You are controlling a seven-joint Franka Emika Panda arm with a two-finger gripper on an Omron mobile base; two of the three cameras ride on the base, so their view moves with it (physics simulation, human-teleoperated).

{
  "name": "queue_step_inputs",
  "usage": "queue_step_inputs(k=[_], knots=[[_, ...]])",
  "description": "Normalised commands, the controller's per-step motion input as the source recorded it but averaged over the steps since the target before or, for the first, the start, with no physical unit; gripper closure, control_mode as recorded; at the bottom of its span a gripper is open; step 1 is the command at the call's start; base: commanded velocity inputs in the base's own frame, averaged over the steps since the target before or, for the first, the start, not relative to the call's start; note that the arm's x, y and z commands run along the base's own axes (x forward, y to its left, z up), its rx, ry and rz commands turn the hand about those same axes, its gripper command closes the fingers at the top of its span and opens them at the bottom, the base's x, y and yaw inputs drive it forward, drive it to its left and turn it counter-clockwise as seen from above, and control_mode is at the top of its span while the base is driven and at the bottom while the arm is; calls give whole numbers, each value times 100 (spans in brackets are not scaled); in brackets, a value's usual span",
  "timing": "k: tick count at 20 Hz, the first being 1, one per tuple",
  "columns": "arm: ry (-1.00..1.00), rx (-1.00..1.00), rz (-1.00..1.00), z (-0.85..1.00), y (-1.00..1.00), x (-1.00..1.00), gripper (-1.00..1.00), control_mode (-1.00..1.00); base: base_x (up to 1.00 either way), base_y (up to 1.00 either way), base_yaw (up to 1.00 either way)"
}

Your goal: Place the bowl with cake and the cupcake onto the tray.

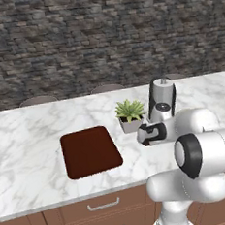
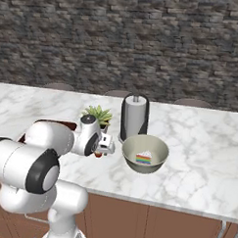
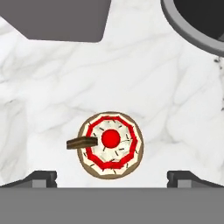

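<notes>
Cupcake [image 3: 110, 145] is seen from straight above at lower centre of the hand view, resting on the white marble table [image 3: 52, 96], with a red dot at its middle, a red ring on white icing and a small brown stick jutting to the left. The claw [image 3: 112, 178] is held wide open, its two dark fingertips [image 3: 41, 178] standing apart at the lower left and lower right of that frame, with nothing gripped (the cupcake lies just above the gap between them). In the right base view the bowl with cake [image 2: 145, 154] sits right of centre, a rainbow-striped slice inside it, just in front of the paper towel holder [image 2: 135, 117]. A potted plant [image 1: 130, 114] is seen at centre of the left base view. The tray [image 1: 90, 151], dark reddish-brown, lies bare left of the plant.
</notes>
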Motion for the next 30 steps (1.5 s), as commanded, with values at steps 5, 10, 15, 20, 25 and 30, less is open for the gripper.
queue_step_inputs(k=[5,10,15,20,25,30], knots=[[0,0,0,-5,0,12,-100,-100,0,0,0],[0,0,0,-5,0,10,-100,-100,0,0,0],[0,0,0,-9,0,4,100,-100,0,0,0],[0,0,0,-12,0,1,100,-100,0,0,0],[-4,0,0,7,0,-2,100,-100,0,0,0],[-6,0,0,41,12,-3,100,-100,0,0,0]])
